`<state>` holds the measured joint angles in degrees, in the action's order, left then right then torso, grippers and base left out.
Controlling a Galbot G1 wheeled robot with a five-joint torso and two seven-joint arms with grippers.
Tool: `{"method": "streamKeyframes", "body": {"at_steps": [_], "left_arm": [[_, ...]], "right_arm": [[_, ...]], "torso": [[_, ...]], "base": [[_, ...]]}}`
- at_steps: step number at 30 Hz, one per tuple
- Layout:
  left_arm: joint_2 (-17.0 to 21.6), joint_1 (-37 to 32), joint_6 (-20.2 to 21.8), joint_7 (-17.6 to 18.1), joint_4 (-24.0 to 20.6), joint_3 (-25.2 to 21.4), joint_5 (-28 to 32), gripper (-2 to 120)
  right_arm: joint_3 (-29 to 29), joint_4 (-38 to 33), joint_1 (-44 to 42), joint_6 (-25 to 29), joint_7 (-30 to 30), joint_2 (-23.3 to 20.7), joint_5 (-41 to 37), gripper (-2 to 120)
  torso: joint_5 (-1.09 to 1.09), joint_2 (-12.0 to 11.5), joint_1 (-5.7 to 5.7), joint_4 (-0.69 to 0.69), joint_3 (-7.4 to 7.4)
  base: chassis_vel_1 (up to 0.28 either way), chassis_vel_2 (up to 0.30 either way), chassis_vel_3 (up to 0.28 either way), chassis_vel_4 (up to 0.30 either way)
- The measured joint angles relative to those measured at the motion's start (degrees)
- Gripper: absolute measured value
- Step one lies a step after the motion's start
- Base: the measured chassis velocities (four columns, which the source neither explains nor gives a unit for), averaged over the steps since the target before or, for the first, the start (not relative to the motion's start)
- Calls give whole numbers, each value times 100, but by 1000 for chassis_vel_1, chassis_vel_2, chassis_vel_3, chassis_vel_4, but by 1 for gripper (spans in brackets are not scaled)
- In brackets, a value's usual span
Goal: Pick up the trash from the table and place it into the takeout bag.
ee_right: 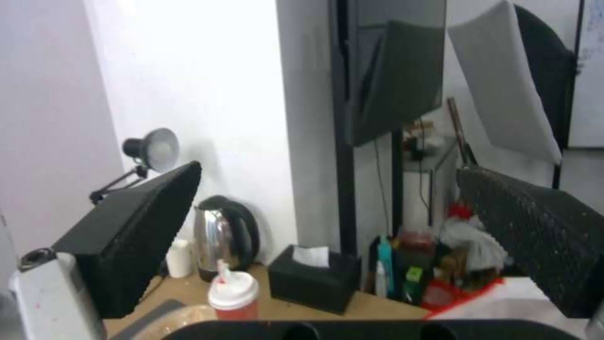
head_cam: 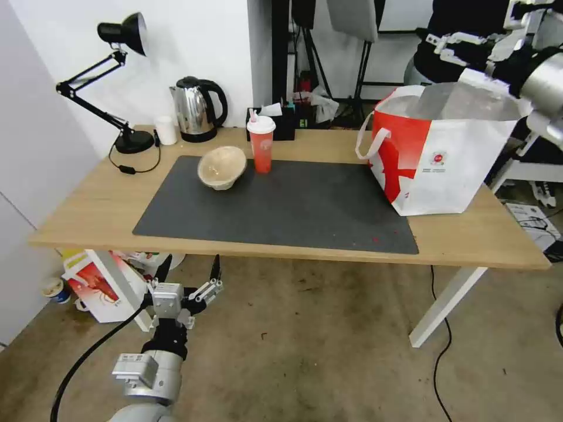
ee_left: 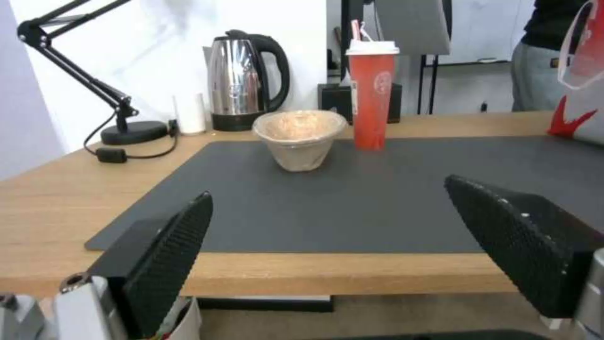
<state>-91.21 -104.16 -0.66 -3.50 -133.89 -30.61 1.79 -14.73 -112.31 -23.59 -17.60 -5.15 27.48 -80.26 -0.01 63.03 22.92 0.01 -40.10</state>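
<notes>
Head view shows a light-wood table (head_cam: pixel 82 205) bearing a flat dark grey mat (head_cam: pixel 281 205); at the mat's far left a ribbed tan pulp bowl (head_cam: pixel 222 167) leans tilted, just left of an upright red cup (head_cam: pixel 261 144) with a white domed lid, and the boxy red-and-white bag (head_cam: pixel 437 152), foil-lined and open-topped, stands at the right end. The left gripper (head_cam: pixel 187 272) is held in front of the table's near edge, its black textured fingers (ee_left: pixel 173 255) spread wide and empty. The right gripper (ee_right: pixel 327 245) is raised high above the bag at far right, its jaws likewise wide apart, holding nothing.
</notes>
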Motion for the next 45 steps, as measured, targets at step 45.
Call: {"method": "streamKeyframes", "body": {"at_steps": [45], "left_arm": [[-6,-25,-39,5,-24,-10,-28,94]], "right_arm": [[-128,-3040,-5159,1160,-974,3002,4268,100]], "torso": [[-1,0,-1,-1,0]], "base": [[0,0,0,0]]}}
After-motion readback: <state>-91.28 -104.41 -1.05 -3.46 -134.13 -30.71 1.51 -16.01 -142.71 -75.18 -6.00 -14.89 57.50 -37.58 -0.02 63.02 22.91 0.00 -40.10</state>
